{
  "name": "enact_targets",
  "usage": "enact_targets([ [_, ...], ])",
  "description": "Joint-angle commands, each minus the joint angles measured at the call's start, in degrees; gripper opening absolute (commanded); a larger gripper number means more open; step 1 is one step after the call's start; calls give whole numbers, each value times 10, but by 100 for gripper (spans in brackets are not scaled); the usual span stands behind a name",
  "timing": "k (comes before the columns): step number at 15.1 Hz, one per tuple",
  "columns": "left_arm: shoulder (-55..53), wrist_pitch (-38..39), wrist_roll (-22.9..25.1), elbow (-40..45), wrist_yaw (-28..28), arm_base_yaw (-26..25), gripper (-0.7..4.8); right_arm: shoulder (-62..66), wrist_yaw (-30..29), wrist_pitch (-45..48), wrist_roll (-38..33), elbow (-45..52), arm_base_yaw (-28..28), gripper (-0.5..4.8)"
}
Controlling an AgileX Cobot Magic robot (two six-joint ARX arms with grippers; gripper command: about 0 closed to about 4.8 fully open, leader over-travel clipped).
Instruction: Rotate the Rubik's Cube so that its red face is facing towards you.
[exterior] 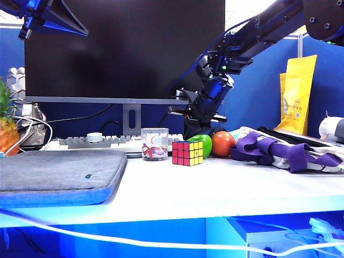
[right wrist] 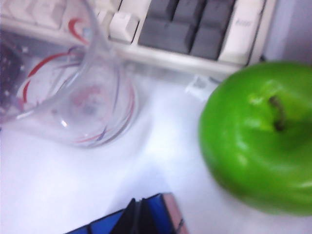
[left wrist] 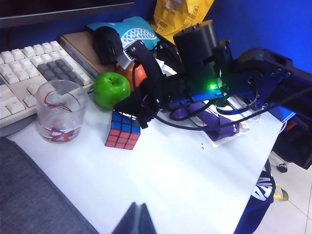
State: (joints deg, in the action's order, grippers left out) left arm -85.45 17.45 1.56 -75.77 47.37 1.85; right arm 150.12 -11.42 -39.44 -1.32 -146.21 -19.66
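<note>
Exterior view shows us the Rubik's Cube (exterior: 187,152) standing on the white table (exterior: 226,188), just beside a green apple (exterior: 203,144) and near a clear glass cup (exterior: 155,144), with a keyboard (exterior: 107,142) behind them. We note the red face (exterior: 181,153) turned toward the front-left of that view and a yellow face alongside it, so the cube sits corner-on, not square. The right gripper (exterior: 192,133) hangs over the cube's rear top edge with its 2 fingers pressed together on nothing; in its own wrist camera the dark tips (right wrist: 139,219) lie at the blue top face (right wrist: 119,224), though we cannot tell if they touch. The left gripper (left wrist: 138,219) is held well back from the cube, its tips meeting and holding nothing. We judge the step to be a push-turn of the cube with closed fingertips, and the task close to done but not finished. The next move calls for a light sideways nudge against 1 corner, swinging the red side square to the front without tipping the cube into the cup or apple. Materials: hard glossy plastic cube with black grid lines, smooth rounded waxy apple, thin transparent cup with red markings, flat matt tabletop.
</note>
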Motion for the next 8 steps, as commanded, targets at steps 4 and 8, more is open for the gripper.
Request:
enact_targets([
  [4,1,23,1,-3,5,0,-3,-4,-1,-40,-6,-1,-13,-8],
  [8,1,31,1,-3,19,0,-3,-4,-7,-52,-5,2,-22,-8],
])
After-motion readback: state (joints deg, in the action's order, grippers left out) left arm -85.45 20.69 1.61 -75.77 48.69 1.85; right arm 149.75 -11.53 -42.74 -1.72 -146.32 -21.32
